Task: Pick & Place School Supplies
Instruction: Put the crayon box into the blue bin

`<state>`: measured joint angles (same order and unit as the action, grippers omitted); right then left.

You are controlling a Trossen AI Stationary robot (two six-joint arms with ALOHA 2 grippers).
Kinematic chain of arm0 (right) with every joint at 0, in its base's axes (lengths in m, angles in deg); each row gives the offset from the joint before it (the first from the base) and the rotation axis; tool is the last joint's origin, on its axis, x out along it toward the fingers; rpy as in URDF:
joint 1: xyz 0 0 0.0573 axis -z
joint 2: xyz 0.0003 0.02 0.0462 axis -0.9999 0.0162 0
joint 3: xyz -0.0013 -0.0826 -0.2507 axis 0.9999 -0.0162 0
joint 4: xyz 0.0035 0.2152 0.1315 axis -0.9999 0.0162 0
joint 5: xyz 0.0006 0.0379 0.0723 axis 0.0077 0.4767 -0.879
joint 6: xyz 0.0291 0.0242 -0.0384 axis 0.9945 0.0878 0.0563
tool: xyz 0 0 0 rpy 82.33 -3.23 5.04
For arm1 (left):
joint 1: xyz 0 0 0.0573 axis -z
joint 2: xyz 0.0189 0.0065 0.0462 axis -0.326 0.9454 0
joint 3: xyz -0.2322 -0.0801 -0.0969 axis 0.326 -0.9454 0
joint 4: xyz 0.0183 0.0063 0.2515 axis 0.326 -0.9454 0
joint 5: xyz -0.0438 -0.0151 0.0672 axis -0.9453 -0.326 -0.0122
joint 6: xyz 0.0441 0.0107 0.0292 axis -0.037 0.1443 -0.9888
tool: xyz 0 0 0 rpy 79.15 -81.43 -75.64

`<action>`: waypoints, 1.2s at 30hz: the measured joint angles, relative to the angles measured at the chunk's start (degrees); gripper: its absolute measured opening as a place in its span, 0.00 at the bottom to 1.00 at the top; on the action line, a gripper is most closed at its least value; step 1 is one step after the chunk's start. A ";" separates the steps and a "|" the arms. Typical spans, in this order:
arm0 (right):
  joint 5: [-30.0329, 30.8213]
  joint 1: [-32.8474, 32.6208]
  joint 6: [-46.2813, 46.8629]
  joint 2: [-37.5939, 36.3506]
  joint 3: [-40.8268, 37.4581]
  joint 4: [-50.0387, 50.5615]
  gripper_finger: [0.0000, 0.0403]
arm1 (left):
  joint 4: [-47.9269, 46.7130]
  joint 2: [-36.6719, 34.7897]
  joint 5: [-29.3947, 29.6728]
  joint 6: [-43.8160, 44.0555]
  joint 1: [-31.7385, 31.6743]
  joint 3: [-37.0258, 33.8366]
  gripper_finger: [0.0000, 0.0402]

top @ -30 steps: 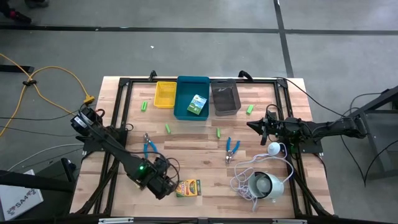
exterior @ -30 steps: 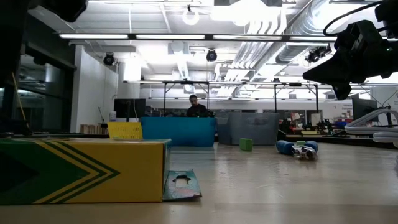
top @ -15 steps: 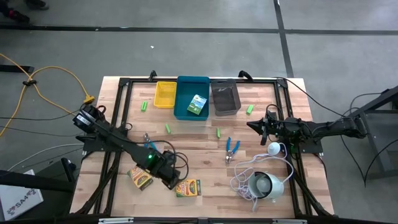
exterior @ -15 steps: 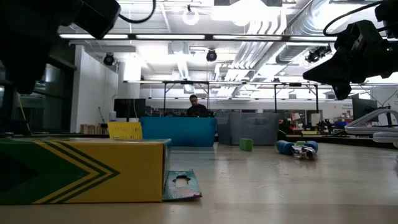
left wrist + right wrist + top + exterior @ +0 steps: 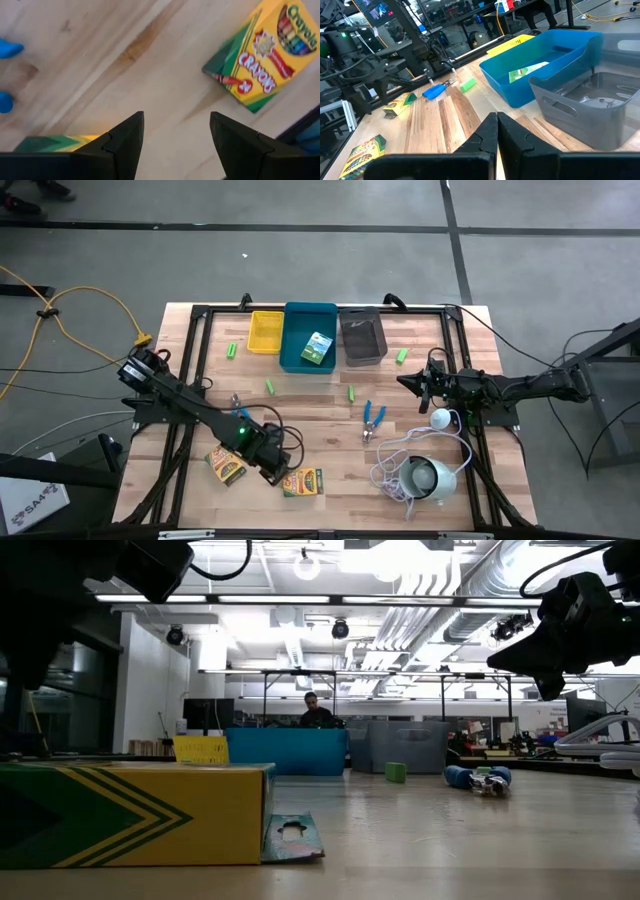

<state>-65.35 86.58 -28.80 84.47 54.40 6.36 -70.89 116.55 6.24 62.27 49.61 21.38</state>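
Two yellow-green crayon boxes lie flat on the wood at the near left, one (image 5: 228,466) and the other (image 5: 302,481). My left gripper (image 5: 272,457) hovers open over bare wood between them (image 5: 175,120), with one box (image 5: 260,55) ahead of its fingers. A third box (image 5: 318,347) lies in the blue bin (image 5: 296,360). One pair of blue-handled pliers (image 5: 374,417) lies mid-table; the other (image 5: 238,416) is partly hidden by my left arm. Small green pieces (image 5: 269,386) (image 5: 352,393) lie scattered. My right gripper (image 5: 420,383) is shut and empty (image 5: 496,125) at the right.
A yellow bin (image 5: 265,332), the blue bin and a grey bin (image 5: 362,337) stand in a row at the far edge. A round white device with a coiled cord (image 5: 428,478) lies at the near right. More green pieces (image 5: 232,351) (image 5: 401,355) lie near the bins.
My left gripper has moved a little toward the table's far right, away from the near edge. This uncovered the crayon box at the near left, which now lies flat on the wood. The last half second shows almost no motion.
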 joint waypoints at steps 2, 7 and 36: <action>-0.02 -0.01 0.00 -0.02 0.01 -0.01 0.01 | 0.00 0.00 -0.63 0.04 0.02 0.00 0.55; -0.01 0.00 -0.01 -0.01 0.01 0.00 0.01 | -0.04 0.00 -2.26 0.43 -0.17 0.00 0.55; 0.00 -0.01 0.00 -0.02 0.00 0.01 0.01 | -8.00 1.42 -7.86 16.41 6.24 3.31 0.55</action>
<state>-65.35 86.57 -28.80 84.44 54.41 6.37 -78.89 117.96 -1.62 78.68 55.86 24.70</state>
